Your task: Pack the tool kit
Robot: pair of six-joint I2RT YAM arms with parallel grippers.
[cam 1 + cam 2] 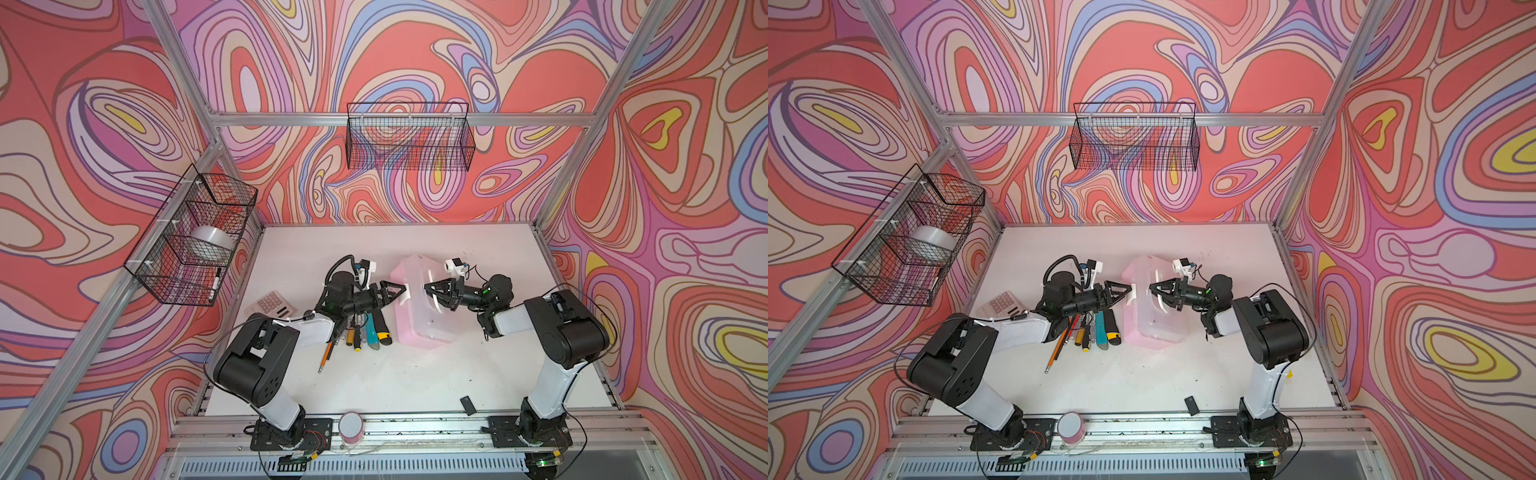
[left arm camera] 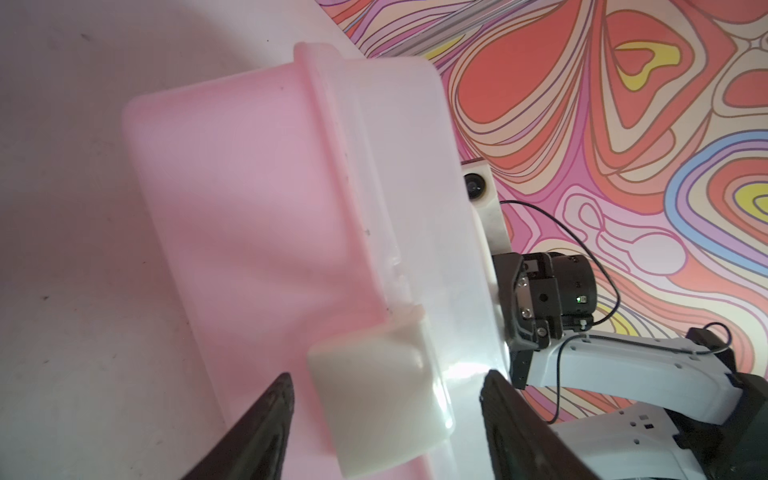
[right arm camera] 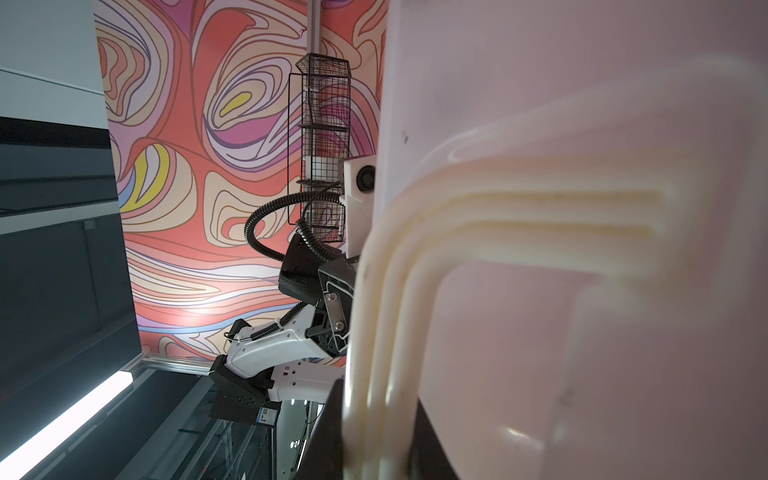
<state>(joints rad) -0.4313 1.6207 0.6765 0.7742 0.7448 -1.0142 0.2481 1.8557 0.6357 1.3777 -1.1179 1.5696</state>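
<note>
tool kit box [image 1: 420,324]: pink tub with a clear lid, at frame centre in both top views, just right of the loose tools [image 1: 361,330]. thin plastic, judged light, slick and apt to flex, so it is best taken by its moulded parts. right gripper [image 1: 429,289] is clamped on the white handle [image 3: 390,270]. left gripper [image 1: 400,291] stands wide, one finger on either side of the white latch [image 2: 374,395] with a gap on each side. only the left wrist view shows that gap; only the top views show the tools outside the box.
</note>
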